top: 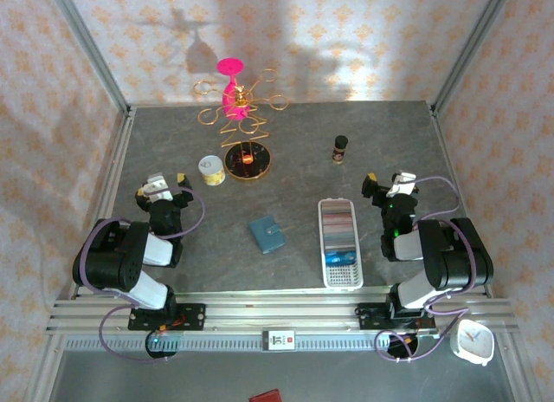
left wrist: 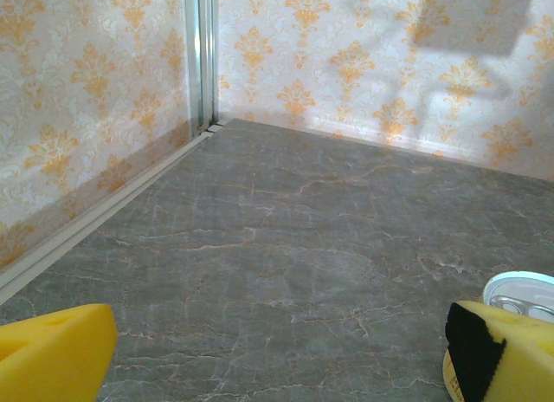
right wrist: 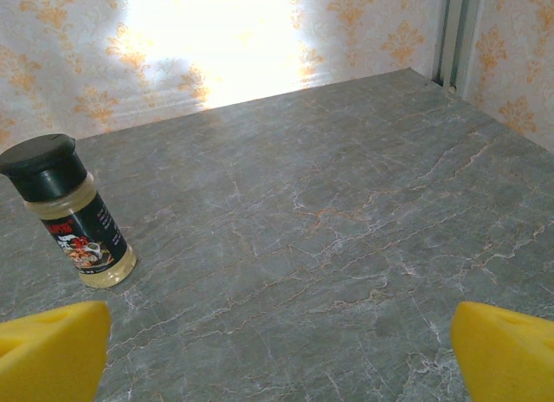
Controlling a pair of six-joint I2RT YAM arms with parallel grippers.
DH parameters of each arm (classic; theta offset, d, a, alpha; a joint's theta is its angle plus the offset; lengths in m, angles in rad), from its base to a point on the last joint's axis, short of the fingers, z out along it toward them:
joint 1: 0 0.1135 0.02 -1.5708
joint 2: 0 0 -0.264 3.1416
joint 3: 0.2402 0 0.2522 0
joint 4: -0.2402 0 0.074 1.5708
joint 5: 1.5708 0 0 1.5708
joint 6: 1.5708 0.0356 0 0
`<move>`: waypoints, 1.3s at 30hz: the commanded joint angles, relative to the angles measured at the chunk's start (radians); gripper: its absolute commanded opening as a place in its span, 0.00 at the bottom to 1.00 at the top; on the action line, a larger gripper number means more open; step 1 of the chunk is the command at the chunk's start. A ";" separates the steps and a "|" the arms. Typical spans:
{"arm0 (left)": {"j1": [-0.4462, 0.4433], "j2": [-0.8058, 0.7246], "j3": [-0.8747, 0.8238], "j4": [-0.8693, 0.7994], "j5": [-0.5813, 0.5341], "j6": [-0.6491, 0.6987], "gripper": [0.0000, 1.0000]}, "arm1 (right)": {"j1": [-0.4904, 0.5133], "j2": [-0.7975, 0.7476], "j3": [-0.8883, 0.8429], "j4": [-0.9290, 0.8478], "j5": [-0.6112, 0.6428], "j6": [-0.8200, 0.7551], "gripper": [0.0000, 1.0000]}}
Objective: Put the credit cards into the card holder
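The teal card holder [top: 267, 233] lies closed on the grey table, near the middle front. To its right, a long white slotted tray [top: 321, 246] holds the credit cards: greyish and pinkish ones [top: 338, 225] and a bright blue one [top: 340, 259] toward its near end. My left gripper [top: 161, 184] hovers at the left, well away from the holder, open over bare table [left wrist: 277, 359]. Just right of the tray's far end, my right gripper [top: 388, 182] is open too, nothing between its yellow fingertips [right wrist: 279, 354].
A small tin can [top: 210, 170] [left wrist: 519, 294] sits just right of the left gripper. A spice bottle [top: 340, 147] [right wrist: 69, 211] stands ahead of the right gripper. A pink and gold stand [top: 234, 94] with a round dish [top: 248, 160] is at the back. Patterned walls enclose three sides.
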 commanded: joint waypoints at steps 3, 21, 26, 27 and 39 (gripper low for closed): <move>-0.010 0.005 0.016 0.041 0.016 0.016 0.99 | -0.006 0.002 0.010 0.033 0.011 -0.002 1.00; -0.039 -0.543 0.157 -0.640 -0.085 -0.220 0.99 | -0.006 -0.360 0.204 -0.645 0.081 0.240 1.00; -0.026 -0.864 0.066 -0.734 0.087 -0.496 0.99 | -0.008 -0.386 0.372 -1.087 0.173 0.513 1.00; -0.023 -0.921 0.016 -0.679 0.136 -0.543 0.99 | -0.010 -0.398 0.389 -1.124 0.145 0.513 1.00; -0.030 -0.907 0.196 -1.200 0.489 -0.715 0.87 | 0.061 -0.637 0.509 -1.342 -0.172 0.460 0.97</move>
